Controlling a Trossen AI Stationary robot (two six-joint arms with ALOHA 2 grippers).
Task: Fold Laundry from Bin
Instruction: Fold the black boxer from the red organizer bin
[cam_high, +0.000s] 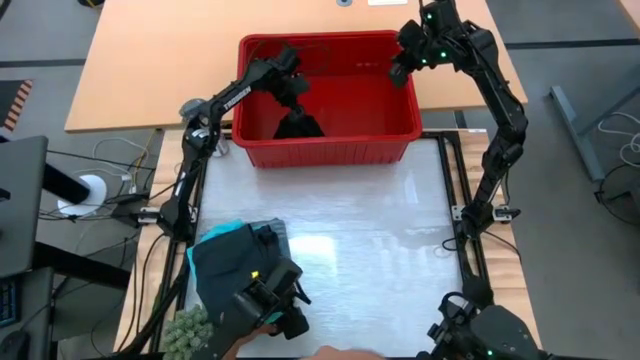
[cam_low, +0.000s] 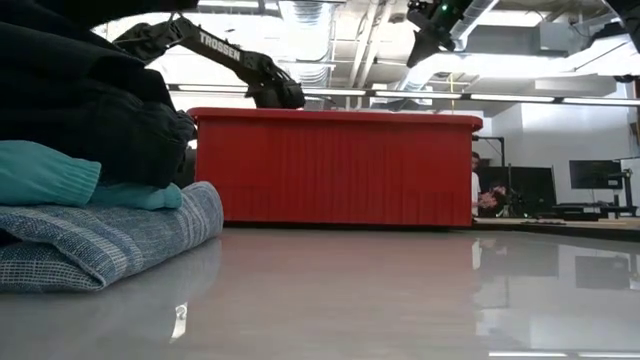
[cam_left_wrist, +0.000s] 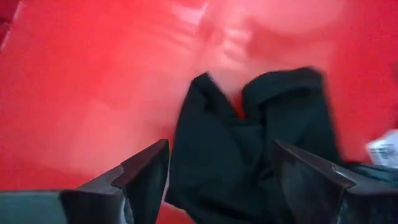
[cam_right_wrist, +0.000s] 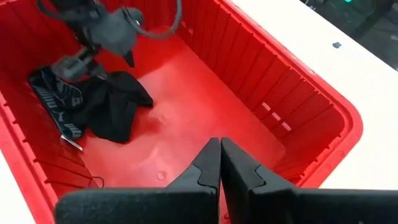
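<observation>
Left hand (cam_left_wrist: 217, 177) down inside the bin (cam_high: 400, 140), fingers spread wide over the last black garment (cam_right_wrist: 106, 106), not yet closed on it. Garment crumpled on the bin floor toward 7 o'clock in the high view, near the front wall. Right hand (cam_right_wrist: 221, 165) hovering over the bin's 2 o'clock corner, fingers pressed together, empty. Folded stack (cam_low: 90, 200) of blue-grey striped, turquoise and black cloth resting at 7 o'clock on the bench (cam_high: 380, 230).

Risks, judged from here: pinching only one loose fold, so the cloth slips free on the lift; cloth snagging on the rim.

Hard to make out: whether the fingertips touch the cloth, how the garment's layers lie.
</observation>
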